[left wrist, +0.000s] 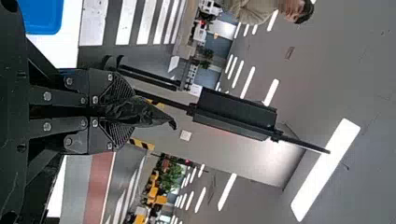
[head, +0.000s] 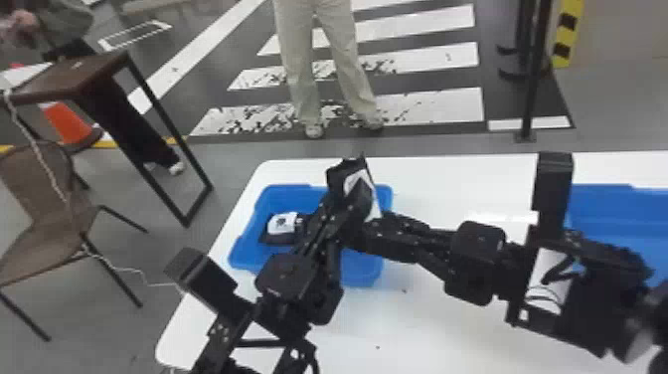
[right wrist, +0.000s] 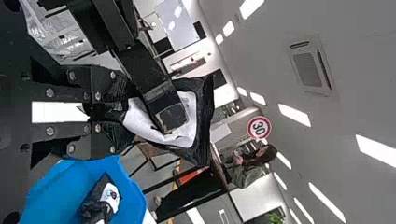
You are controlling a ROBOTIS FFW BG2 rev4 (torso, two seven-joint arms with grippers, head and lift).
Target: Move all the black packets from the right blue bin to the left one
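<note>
The left gripper (left wrist: 127, 112) and right gripper (right wrist: 120, 112) pinch a black packet (head: 357, 181) (seemingly shared) above the far edge of the left bin (head: 286, 194), likely its drop

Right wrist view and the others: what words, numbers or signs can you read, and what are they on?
"30": on the round, red-rimmed sign in the room behind.
Too small to read: the print on the white label of the packet lying in the left blue bin.
Not clear enough to read: the marks on the held packet.
Cannot be made out: the dark strokes on the white patch of the right arm.
</note>
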